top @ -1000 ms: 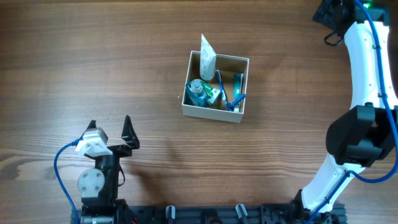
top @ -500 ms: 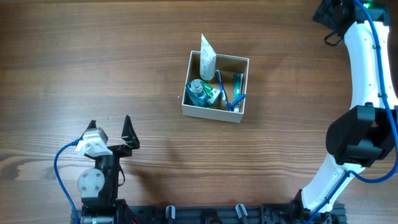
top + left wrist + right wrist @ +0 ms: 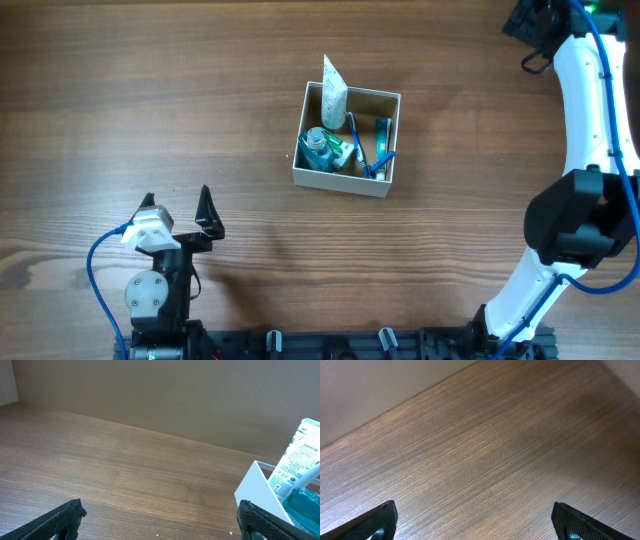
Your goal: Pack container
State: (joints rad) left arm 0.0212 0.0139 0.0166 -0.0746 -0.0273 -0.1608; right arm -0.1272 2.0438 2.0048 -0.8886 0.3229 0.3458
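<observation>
Noted container (image 3: pixel 340 181) approx. mid-table, a bit right of ctr, upright, white outer walls, tan inside. Resting on wood table (image 3: pixel 150 90), well apart from both arms. Nothing gripping or touching it.

Contents as seen from overhead:
- White tube (image 3: pixel 334 88) leaning in far-left corner, top sticking up past rim; lettering legible in left wrist view (image 3: pixel 299 457).
- Teal bottle (image 3: pixel 318 148) at near-left, lying low in box.
- Blue toothbrush (image 3: pixel 357 145) running far-to-near through middle.
- Green item (image 3: pixel 383 133) along right wall; type not clear.

Left gripper (image 3: pixel 177 196) at near-left of table, close to arm base, pointing far. Jaws spread wide, released, holding nothing. Confirmed in left wrist view (image 3: pixel 160 510): both fingertips at lower corners, bare wood between, container corner (image 3: pixel 257 491) at right edge ahead.

Right arm (image 3: pixel 585 120) reaching up right edge to far-right corner, end partly cut off in overhead. Right gripper (image 3: pixel 475 512) checked via right wrist view: jaws fully apart, empty, only bare tabletop below.
</observation>
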